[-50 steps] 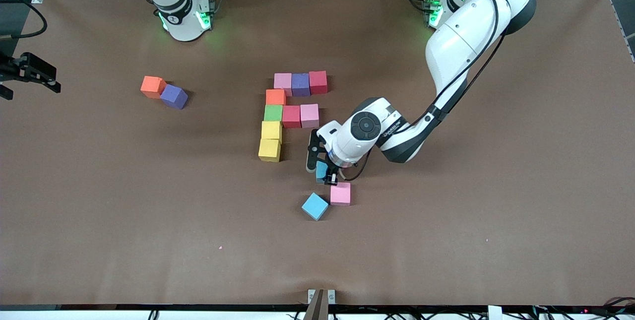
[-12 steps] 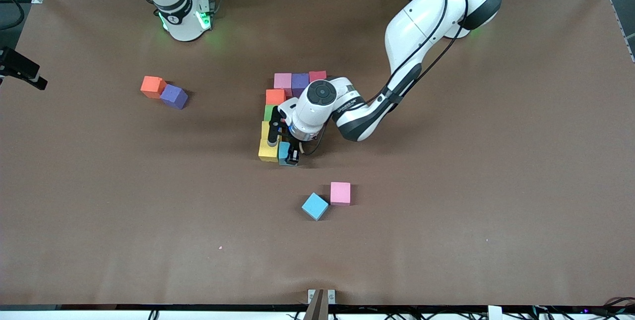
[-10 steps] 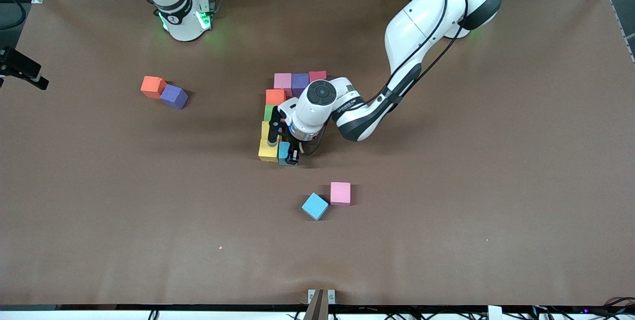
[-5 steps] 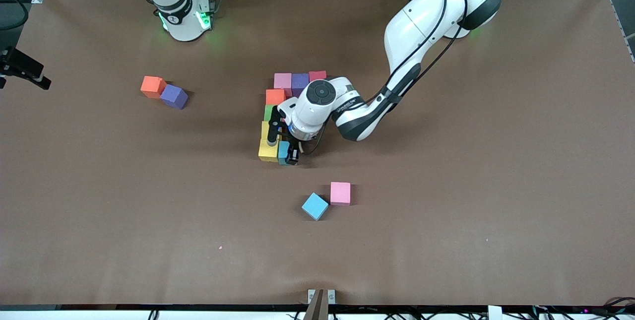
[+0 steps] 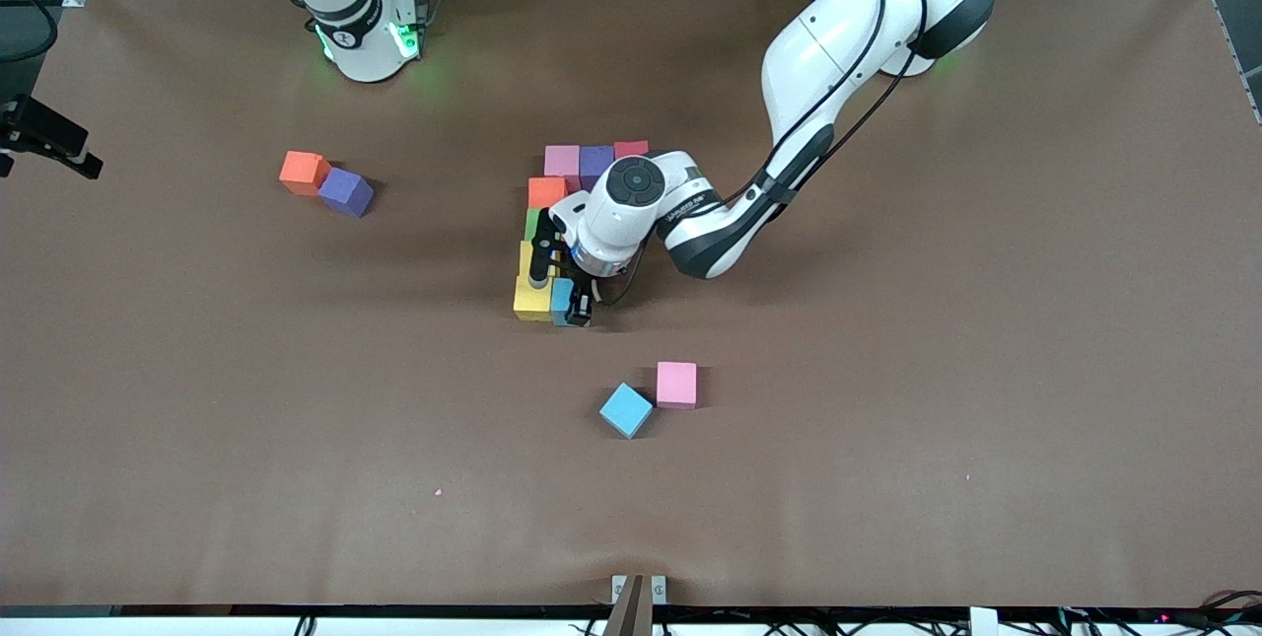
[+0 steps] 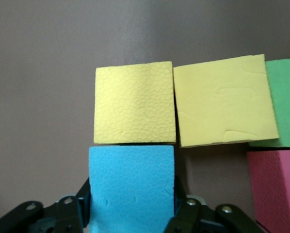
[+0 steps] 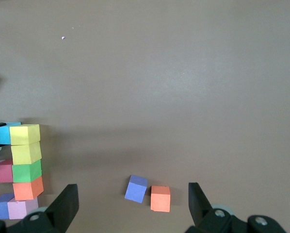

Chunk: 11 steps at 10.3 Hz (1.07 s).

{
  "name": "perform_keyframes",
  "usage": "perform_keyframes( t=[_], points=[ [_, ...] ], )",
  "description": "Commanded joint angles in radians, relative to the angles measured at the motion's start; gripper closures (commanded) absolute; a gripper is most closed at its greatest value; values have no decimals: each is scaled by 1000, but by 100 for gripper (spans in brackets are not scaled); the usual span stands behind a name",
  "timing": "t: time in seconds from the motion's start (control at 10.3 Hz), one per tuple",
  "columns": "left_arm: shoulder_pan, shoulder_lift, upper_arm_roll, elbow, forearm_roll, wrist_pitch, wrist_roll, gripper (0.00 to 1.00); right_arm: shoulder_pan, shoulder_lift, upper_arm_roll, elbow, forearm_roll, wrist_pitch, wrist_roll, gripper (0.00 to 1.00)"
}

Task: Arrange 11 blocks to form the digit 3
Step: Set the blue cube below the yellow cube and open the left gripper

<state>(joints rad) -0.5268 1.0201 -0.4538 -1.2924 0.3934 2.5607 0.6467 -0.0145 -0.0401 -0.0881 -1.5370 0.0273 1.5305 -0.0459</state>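
My left gripper (image 5: 565,305) is down at the table with a sky blue block (image 5: 561,300) (image 6: 131,187) between its fingers, which stand open just off the block's sides. That block sits against the nearest yellow block (image 5: 533,299) (image 6: 134,104), on the side toward the left arm's end. A second yellow block (image 6: 222,99), a green one (image 6: 283,102), an orange one (image 5: 546,191), then pink (image 5: 562,160), purple (image 5: 595,161) and red (image 5: 631,148) blocks continue the figure. The arm hides its middle row, though a red block (image 6: 276,189) shows. My right gripper (image 7: 133,204) waits open, high over the table.
Loose blocks lie apart from the figure. A sky blue block (image 5: 626,409) and a pink one (image 5: 676,385) are nearer the front camera. An orange block (image 5: 303,172) and a purple one (image 5: 346,191) lie toward the right arm's end.
The left gripper carried the sky blue block to the nearest yellow block and set it down. Over the last second its fingers have eased apart. The right arm has barely moved.
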Motion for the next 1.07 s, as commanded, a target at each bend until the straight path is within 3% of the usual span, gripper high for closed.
perform_keyframes(
  t=[0.0, 0.1, 0.19, 0.29, 0.58, 0.97],
  points=[
    [-16, 5, 17, 13, -22, 12, -1, 22, -7, 2, 1, 5, 0, -9, -6, 0],
    [-18, 5, 17, 13, -25, 12, -4, 20, -7, 2, 1, 5, 0, -9, -6, 0],
    [-18, 5, 17, 13, -24, 12, -2, 6, -5, 2, 1, 5, 0, -7, -6, 0],
    [-16, 3, 18, 13, -19, 12, 7, 0, -4, 2, 1, 5, 0, -7, -6, 0],
    [-6, -26, 18, 12, -39, -14, -13, 0, -7, 5, 1, 5, 0, -3, -6, 0],
    [33, -174, 10, 12, -90, -250, -15, 0, -9, 6, -2, 5, 0, 0, -6, 0]
  ],
)
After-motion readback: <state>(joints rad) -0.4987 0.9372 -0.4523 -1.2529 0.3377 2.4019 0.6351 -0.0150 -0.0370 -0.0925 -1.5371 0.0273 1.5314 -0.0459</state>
